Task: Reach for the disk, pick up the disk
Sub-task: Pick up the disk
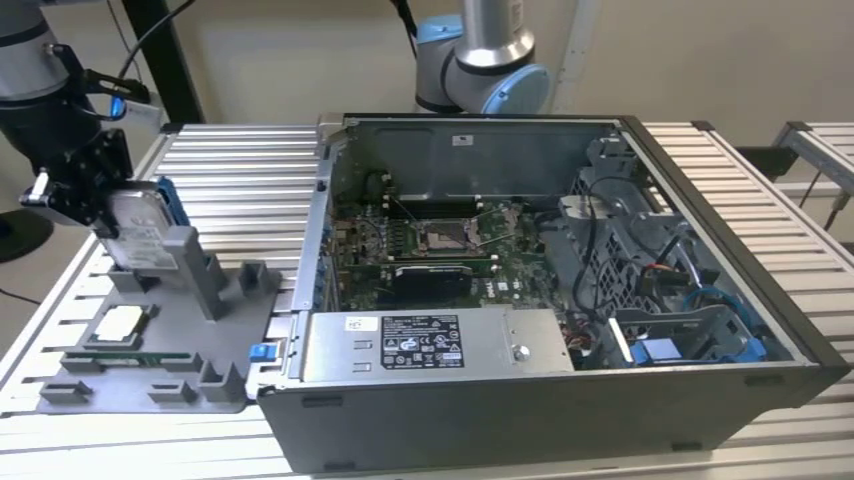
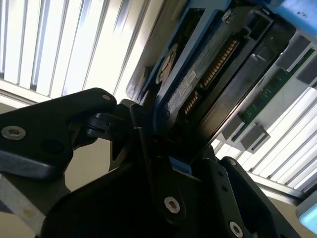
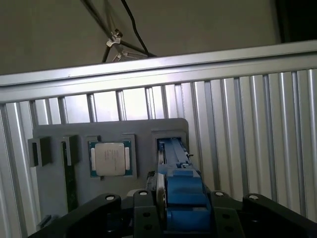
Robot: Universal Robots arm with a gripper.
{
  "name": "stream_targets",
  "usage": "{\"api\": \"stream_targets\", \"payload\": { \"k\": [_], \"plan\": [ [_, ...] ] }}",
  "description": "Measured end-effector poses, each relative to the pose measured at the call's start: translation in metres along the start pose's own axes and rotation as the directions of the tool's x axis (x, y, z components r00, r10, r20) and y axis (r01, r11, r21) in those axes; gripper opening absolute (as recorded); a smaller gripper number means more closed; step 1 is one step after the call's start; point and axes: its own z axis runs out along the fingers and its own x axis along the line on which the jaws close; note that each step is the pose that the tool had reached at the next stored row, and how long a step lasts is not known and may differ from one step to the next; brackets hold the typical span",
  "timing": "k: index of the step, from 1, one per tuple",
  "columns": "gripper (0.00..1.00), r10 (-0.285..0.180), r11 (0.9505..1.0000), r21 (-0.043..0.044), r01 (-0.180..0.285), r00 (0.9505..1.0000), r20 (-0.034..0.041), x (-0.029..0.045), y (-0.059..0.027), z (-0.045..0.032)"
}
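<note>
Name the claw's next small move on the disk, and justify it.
Probably a slow straight lift: the claw looks shut on the disk, which stands upright with its lower end among the posts of the grey holder, so sideways motion could snag.

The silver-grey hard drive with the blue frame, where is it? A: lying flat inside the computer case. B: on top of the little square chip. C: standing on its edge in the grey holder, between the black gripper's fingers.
C: in the exterior view the silver-grey metal hard drive in its blue plastic bracket stands upright in the grey plastic holder, with the black gripper closed on its upper part.
</note>
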Motion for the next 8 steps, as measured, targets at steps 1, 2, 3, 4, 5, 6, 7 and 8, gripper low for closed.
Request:
{"api": "stream_targets", "payload": {
  "k": [1,2,3,4,5,6,7,8],
  "plan": [
    [0.0,0.0,1.0,-0.0001,0.0,1.0,0.0,0.0,0.0,-0.0021],
    [0.0,0.0,1.0,0.0,0.0,1.0,-0.0001,-0.0001,0.0001,-0.0041],
    [0.0,0.0,1.0,-0.0001,0.0,1.0,-0.0001,-0.0001,0.0001,-0.0061],
    [0.0,0.0,1.0,0.0,0.0,1.0,-0.0001,-0.0001,0.0001,-0.0079],
    [0.0,0.0,1.0,-0.0001,0.0,1.0,-0.0001,-0.0002,0.0001,-0.01],
    [0.0,0.0,1.0,0.0,0.0,1.0,0.0,-0.0002,0.0002,-0.012],
    [0.0,0.0,1.0,0.0,0.0,1.0,0.0,-0.0003,0.0002,-0.0141],
    [0.0,0.0,1.0,-0.0002,0.0,1.0,-0.0002,-0.0003,0.0002,-0.0163]
  ]
}}
